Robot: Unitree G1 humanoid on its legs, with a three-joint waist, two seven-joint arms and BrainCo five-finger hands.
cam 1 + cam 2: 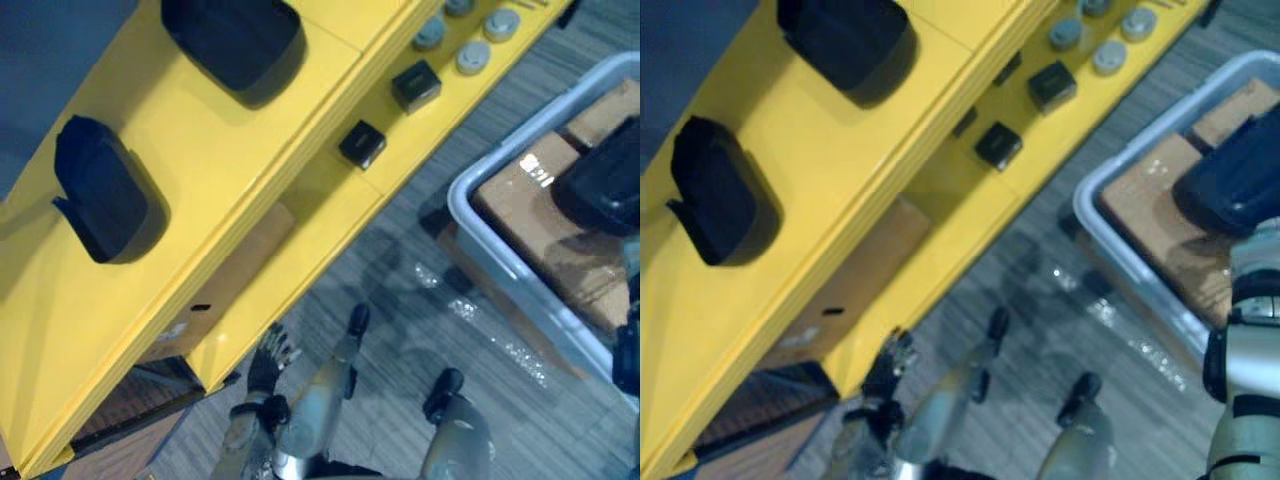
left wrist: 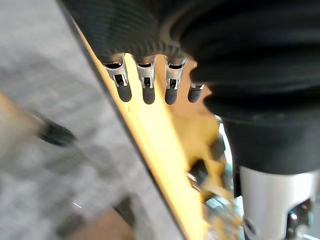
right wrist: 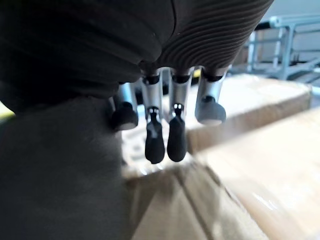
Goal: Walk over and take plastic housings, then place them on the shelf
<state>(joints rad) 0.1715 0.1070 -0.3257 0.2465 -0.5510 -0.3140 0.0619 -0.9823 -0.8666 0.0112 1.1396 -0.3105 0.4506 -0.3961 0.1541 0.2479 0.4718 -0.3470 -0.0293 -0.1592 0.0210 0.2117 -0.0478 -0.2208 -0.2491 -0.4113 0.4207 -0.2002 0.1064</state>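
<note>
Yellow shelf [image 1: 230, 170] at ten o'clock; housing [image 1: 1230, 185] at three — likely light, stiff; grip its rim. Left hand [image 1: 265, 365] slack; right hand [image 3: 176, 135] — cannot tell.

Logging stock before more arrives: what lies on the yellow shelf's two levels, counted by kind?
Large black housings: 2
Small black boxes: 4
Grey discs: 4
Total: 10
</note>
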